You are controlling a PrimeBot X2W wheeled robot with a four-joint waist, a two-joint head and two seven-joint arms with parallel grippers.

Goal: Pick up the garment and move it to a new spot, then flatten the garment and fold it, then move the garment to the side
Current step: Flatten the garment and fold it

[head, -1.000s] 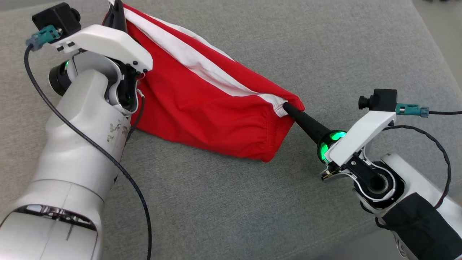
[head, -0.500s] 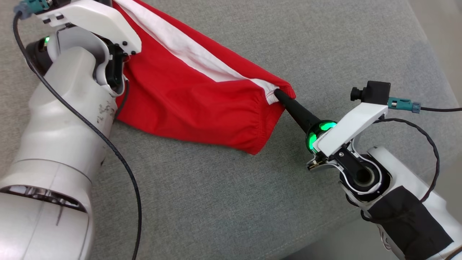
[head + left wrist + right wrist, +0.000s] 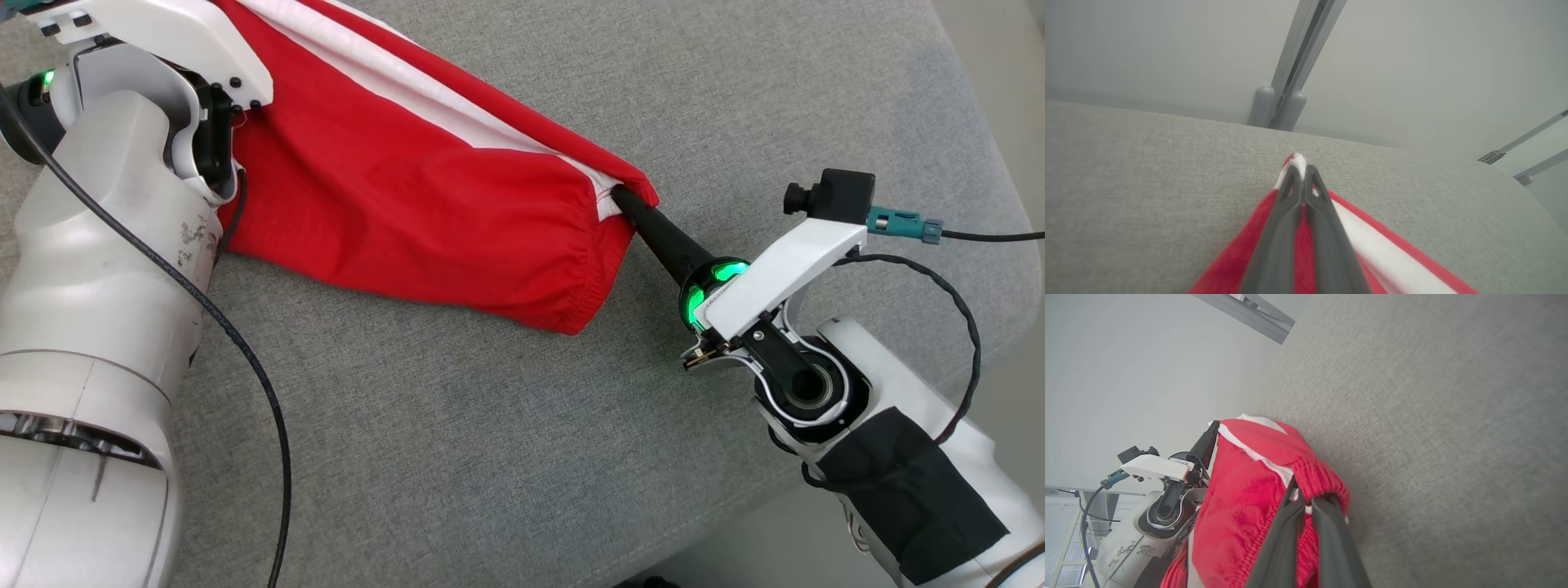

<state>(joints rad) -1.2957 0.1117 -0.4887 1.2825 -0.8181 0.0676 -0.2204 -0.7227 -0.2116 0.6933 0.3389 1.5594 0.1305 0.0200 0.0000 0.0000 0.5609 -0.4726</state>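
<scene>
In the left wrist view, the left gripper point(image 3: 1301, 174) sits at frame centre with its fingers pressed together on a red-and-white corner of the red shorts point(image 3: 408, 204). In the head view the shorts stretch from the upper left toward the right of centre. The white stripe runs along the top edge, and the lower edge sags and seems to brush the grey cushion point(image 3: 490, 441). At the right end the right gripper point(image 3: 627, 198) is clamped on the corner of the gathered waistband.

The step in hand looks like carrying the cloth to its new spot. To do it well, I judge that both pinches should be firm, the arms should travel together so the span neither slackens nor tears free, and the sagging edge should go down first so the rest lies flat.

A black cable point(image 3: 245, 367) loops along the left forearm close to the cloth and could snag it. Grey metal posts point(image 3: 1276, 106) stand behind the cushion's far edge, well apart. The cushion's rounded edge at the right limits where the shorts can be laid.
</scene>
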